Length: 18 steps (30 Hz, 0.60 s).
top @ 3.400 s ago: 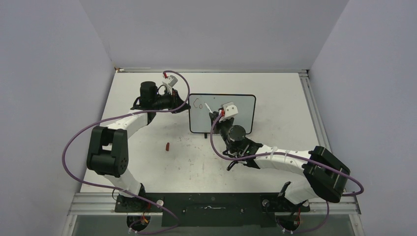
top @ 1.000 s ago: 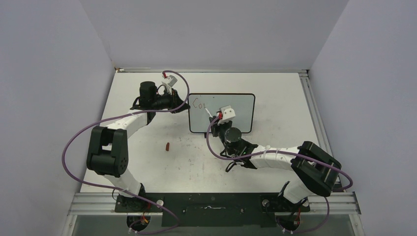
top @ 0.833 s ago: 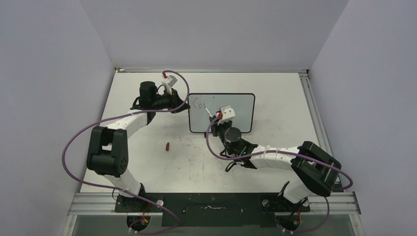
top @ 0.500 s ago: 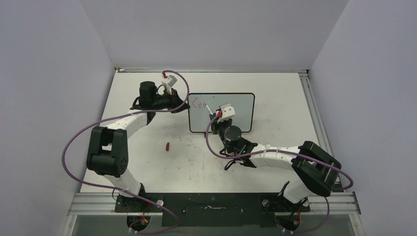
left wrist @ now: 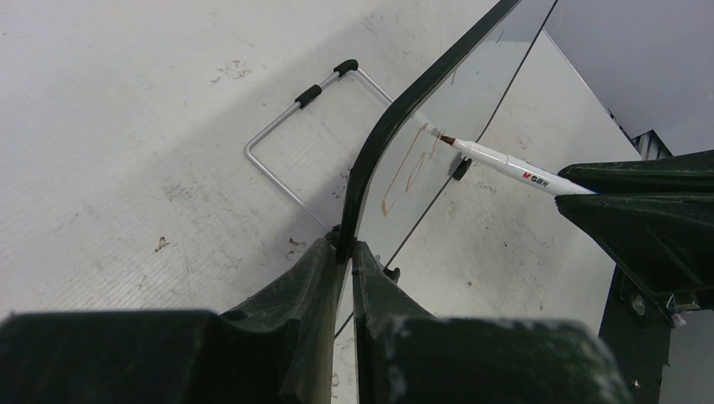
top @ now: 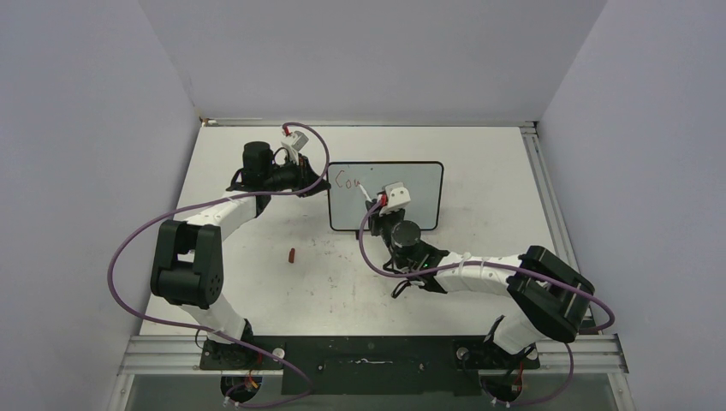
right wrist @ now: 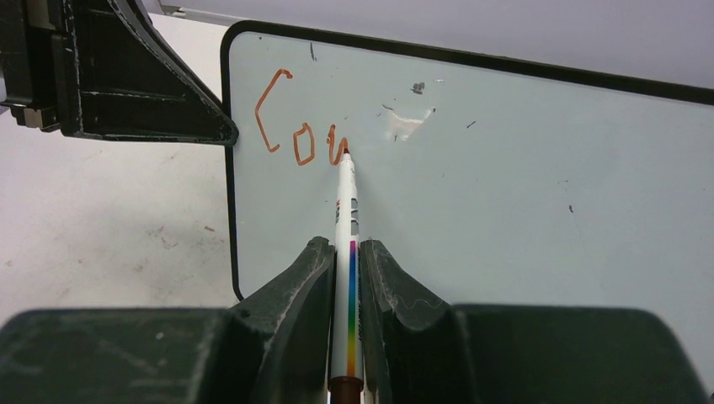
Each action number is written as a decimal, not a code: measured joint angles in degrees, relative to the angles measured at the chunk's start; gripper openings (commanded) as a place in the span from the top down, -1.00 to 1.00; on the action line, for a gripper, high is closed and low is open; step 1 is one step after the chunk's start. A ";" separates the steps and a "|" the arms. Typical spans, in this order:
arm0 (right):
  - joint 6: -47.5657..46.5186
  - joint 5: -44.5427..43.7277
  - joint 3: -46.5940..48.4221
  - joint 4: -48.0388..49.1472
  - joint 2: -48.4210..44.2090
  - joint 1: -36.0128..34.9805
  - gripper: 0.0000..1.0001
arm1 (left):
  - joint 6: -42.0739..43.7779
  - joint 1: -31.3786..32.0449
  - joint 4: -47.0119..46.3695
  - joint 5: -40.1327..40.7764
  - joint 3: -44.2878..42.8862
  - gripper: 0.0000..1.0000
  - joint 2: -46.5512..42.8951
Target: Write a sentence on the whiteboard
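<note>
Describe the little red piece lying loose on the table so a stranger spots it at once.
On the white table, find the black-framed whiteboard standing near the middle. Nearer the arm bases and left of the board lies a small dark red piece, touching nothing. Unlike the faint scuffs around it, it is solid and strongly coloured.

Even, diffuse, fairly bright light; shadows are soft. Ahead of the dark, slightly blurred left fingers (left wrist: 299,311) a broad faint shadow crosses the table (left wrist: 210,194). The glossy whiteboard (left wrist: 467,80) between them shows reflections. The right fingers (right wrist: 295,295) blur too; the marker (right wrist: 347,202) between them is sharp at its tip.
</note>
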State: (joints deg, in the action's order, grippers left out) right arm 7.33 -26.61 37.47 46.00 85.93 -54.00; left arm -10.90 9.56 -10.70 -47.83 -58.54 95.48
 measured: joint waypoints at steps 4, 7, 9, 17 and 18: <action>0.85 0.00 -0.85 0.17 0.00 -0.09 0.89 | 0.00 -0.02 0.00 0.02 0.00 1.00 0.00; 1.27 0.00 -1.40 0.28 0.02 -0.11 0.89 | 0.00 -0.04 0.00 0.02 0.00 1.00 0.00; 1.40 0.00 -1.68 0.31 0.02 -0.11 0.89 | 0.00 -0.04 0.00 0.04 0.00 1.00 0.00; 1.33 -0.87 -1.86 0.09 -0.13 -0.48 0.89 | 0.00 -0.13 0.00 0.02 0.00 1.00 0.00; 1.22 -1.05 -1.86 -0.20 -0.33 -0.52 0.89 | 0.00 -0.13 0.00 0.02 0.00 1.00 0.00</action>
State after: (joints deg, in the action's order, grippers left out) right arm 8.56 -27.66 35.62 45.80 85.60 -54.52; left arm -10.90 9.43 -10.70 -47.81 -58.54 95.48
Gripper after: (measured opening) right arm 0.153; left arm 0.087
